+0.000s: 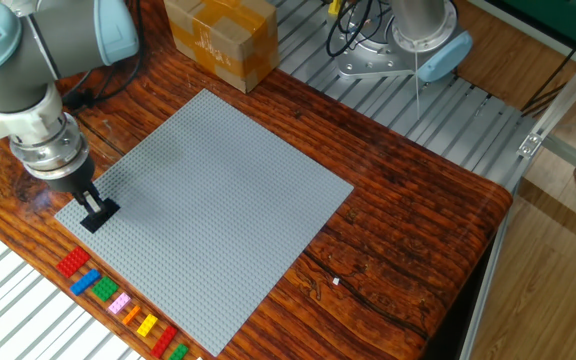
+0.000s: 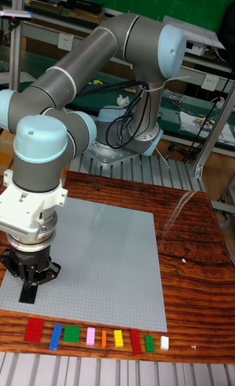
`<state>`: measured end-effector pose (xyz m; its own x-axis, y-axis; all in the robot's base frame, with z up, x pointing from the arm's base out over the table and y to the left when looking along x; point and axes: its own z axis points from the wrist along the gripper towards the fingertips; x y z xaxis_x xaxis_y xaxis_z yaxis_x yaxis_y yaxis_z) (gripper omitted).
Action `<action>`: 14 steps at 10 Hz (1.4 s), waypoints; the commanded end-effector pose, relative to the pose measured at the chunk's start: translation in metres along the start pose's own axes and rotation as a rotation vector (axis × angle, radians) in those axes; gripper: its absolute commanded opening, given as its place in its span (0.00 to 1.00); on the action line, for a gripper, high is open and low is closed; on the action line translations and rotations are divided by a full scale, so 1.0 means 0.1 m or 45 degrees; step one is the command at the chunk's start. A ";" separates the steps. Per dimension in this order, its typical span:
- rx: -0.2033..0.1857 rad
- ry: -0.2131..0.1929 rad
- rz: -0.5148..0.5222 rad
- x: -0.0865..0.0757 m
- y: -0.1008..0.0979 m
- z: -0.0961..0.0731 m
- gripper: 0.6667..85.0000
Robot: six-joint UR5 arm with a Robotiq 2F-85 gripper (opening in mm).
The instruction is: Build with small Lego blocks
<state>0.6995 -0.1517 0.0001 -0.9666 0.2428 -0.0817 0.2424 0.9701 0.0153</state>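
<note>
- The robot's black two-finger gripper hangs over the corner of the large grey studded baseplate that lies nearest the brick row, pointing straight down.
- Its fingers are drawn narrow around a small black rectangular Lego brick, which sits at the baseplate surface; whether the brick is pressed onto the studs cannot be told.
- The other small Lego blocks lie in a row on the dark wooden table, just beside the baseplate's near edge and apart from the gripper.
- In the tall fixed view the row reads: a red brick, a blue brick, a green brick, a pink brick, a thin orange brick, a yellow brick, a second red brick, a second green brick and a white brick.
- A brown cardboard box stands on the table beyond the baseplate's far corner.
</note>
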 end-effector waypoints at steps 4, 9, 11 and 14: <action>-0.023 -0.004 0.003 0.01 0.01 -0.01 0.00; -0.028 -0.025 -0.004 -0.11 0.00 -0.02 0.00; -0.026 -0.040 -0.005 -0.13 0.00 -0.01 0.00; -0.047 -0.053 0.007 -0.12 0.06 0.02 0.00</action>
<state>0.7107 -0.1514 -0.0010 -0.9649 0.2367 -0.1137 0.2341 0.9716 0.0356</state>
